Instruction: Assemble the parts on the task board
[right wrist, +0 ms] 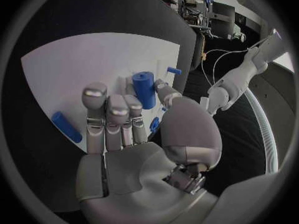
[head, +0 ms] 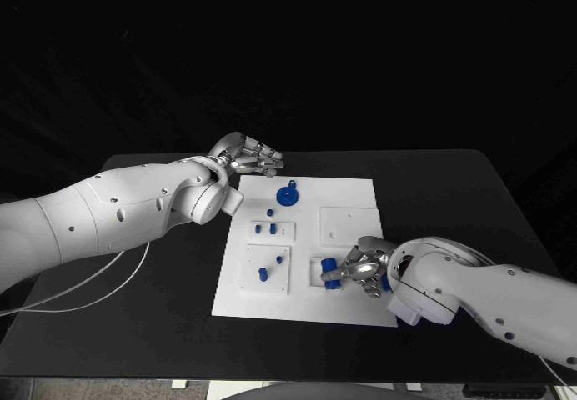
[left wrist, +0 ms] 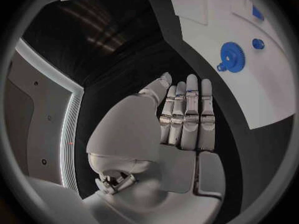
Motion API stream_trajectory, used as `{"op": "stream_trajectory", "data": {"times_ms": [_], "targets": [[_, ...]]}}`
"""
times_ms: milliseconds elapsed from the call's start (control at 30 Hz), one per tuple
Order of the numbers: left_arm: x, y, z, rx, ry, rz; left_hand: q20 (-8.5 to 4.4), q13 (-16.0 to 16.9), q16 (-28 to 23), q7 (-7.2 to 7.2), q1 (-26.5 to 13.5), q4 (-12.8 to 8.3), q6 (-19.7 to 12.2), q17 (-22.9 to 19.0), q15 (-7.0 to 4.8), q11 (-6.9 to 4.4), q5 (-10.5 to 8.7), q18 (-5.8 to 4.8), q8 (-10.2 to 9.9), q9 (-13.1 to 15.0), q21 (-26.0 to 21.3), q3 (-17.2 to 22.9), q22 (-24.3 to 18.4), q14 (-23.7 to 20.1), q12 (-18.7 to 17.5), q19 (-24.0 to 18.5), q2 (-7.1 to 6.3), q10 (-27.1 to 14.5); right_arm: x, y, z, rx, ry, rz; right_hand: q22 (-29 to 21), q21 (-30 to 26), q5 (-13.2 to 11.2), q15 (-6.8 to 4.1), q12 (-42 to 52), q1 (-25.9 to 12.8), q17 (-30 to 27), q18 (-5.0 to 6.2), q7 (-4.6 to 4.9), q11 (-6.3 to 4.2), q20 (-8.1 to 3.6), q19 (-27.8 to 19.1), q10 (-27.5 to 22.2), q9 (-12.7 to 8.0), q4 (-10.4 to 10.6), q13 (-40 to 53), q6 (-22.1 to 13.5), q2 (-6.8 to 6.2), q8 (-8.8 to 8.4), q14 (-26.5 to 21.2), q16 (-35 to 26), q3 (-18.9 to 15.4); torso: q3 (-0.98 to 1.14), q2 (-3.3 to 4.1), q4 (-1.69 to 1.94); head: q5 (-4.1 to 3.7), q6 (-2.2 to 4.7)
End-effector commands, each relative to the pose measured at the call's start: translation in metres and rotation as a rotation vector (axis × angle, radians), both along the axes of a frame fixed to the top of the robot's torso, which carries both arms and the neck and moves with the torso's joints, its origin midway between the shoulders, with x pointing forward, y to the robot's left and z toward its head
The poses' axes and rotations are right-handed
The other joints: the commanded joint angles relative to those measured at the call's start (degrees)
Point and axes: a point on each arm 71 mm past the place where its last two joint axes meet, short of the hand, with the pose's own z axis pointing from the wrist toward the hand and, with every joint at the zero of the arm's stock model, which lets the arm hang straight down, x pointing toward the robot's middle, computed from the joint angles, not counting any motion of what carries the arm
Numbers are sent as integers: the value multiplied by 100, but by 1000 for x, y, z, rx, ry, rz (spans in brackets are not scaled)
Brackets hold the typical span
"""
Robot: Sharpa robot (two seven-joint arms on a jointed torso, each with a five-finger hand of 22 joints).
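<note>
White rectangular task board (head: 348,300) flat at middle of black tabletop (head: 481,192), with raised square panels. Small blue plastic parts on it: round blue toothed gear (head: 288,196) near far edge, short blue pegs (head: 264,226) on middle panel, blue cylinder (head: 329,272) on near panel.

Left hand (head: 249,157) over tabletop just beyond board's far-left corner, fingers straight and side by side, holding nothing.

Right hand (head: 361,268) over board's near-right part, fingers curled, blue cylinder between thumb and fingers; whether it grips or touches cylinder, cannot tell.
</note>
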Motion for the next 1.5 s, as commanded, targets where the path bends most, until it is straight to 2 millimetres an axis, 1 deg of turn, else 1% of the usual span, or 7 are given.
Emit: {"op": "stream_trajectory", "data": {"times_ms": [33,267,467,767,1067,1333,1500], "targets": [[-1,-2,0,-6,4,-15,-1,-2,-40,-15,29,22,-25,5,42,-13,29,-75,-19,-5,23,4,2,-7,4,26,18,-33,0,3,3,10,-43,8,402,31,11,-28,-23,32,8,-52,10,-20,-23,325,13,11,14,-4,46,-7,22,12,-12,-19,6,3,-2,5,-7],[0,-2,0,-6,5,-16,-1,-2,-40,-15,29,22,-25,5,42,-13,29,-75,-19,-5,23,4,2,-7,4,26,18,-33,-1,3,4,11,-48,10,401,41,7,-30,-29,25,17,-52,11,-21,-25,324,19,3,133,-9,54,-52,21,13,-11,-50,1,-1,-3,6,-12],[0,-2,0,-6,6,-16,-1,-2,-40,-15,29,22,-25,5,42,-13,29,-75,-19,-5,23,4,2,-7,4,26,18,-33,-1,2,4,14,-52,7,406,59,8,-30,-27,17,19,-53,11,-21,-26,326,22,1,166,-7,55,-56,21,14,-12,-56,6,1,0,7,-8],[0,-2,0,-5,7,-15,-1,-2,-40,-15,29,22,-25,5,42,-13,29,-75,-19,-5,23,4,2,-7,4,26,18,-33,-2,2,3,4,-24,19,404,51,9,-29,-41,-4,18,-51,14,-18,-25,322,16,0,224,-16,51,-71,20,12,-16,-62,-6,-1,-5,15,-21],[0,-2,0,-4,9,-16,1,-3,-40,-17,25,33,-25,4,43,-13,29,-74,-18,-5,21,3,-11,-8,4,29,21,-36,-2,2,0,-8,7,33,400,40,6,-28,-53,-16,1,-51,19,-14,-25,320,6,-4,273,-22,42,-107,22,8,-38,-73,-6,-4,-7,28,-26],[0,-3,0,-4,10,-18,1,-3,-40,-17,25,33,-25,4,43,-13,29,-74,-18,-5,21,3,-11,-8,4,29,21,-36,0,5,0,-3,2,28,410,48,1,-33,-64,-9,13,-52,22,-15,-30,321,5,-11,377,-25,44,-162,22,11,-39,-115,-5,-2,-2,36,-11],[0,-3,0,-4,10,-17,1,-3,-40,-17,25,33,-25,4,43,-13,29,-74,-18,-5,21,3,-11,-8,4,29,21,-36,1,7,0,-1,-2,25,401,14,-5,-41,-87,-78,7,-53,32,-12,-43,318,-3,-27,490,-32,32,-260,22,5,-59,-182,-11,-3,-3,43,-7]]}}
